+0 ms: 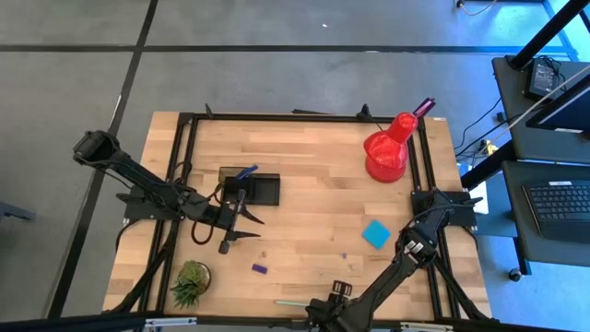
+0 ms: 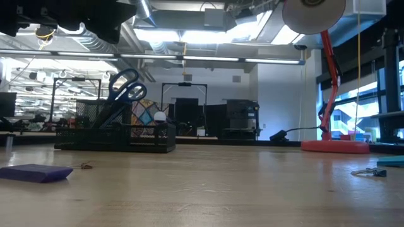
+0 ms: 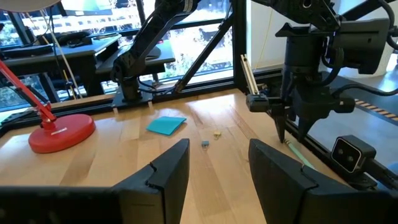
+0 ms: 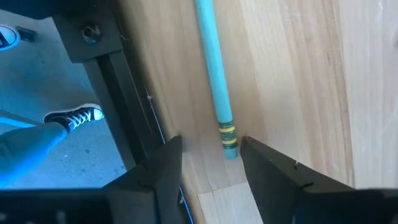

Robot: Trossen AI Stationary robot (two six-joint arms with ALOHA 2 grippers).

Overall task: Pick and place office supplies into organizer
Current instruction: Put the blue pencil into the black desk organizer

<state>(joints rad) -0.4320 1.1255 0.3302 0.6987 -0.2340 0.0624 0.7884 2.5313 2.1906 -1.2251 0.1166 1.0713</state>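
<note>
A pale green pencil (image 4: 214, 68) lies flat on the wood at the table's near edge (image 1: 295, 302). My right gripper (image 4: 210, 152) points down over its banded end, open, with one finger on either side of that end and a gap to each. The black organizer (image 1: 258, 189) stands left of centre, and blue-handled scissors (image 2: 126, 88) stick up out of it. My left gripper (image 1: 244, 228) hovers level just near of the organizer, open, with nothing between its fingers (image 3: 214, 174). A purple block (image 1: 260, 268) and a cyan sticky-note pad (image 1: 375, 233) lie flat on the table.
A red desk lamp (image 1: 387, 152) stands at the far right. A small green plant (image 1: 191, 281) sits at the near left. Two tiny loose pieces (image 3: 204, 144) lie near the cyan pad. A black frame rail (image 4: 134, 124) runs along the table's edge close beside the pencil.
</note>
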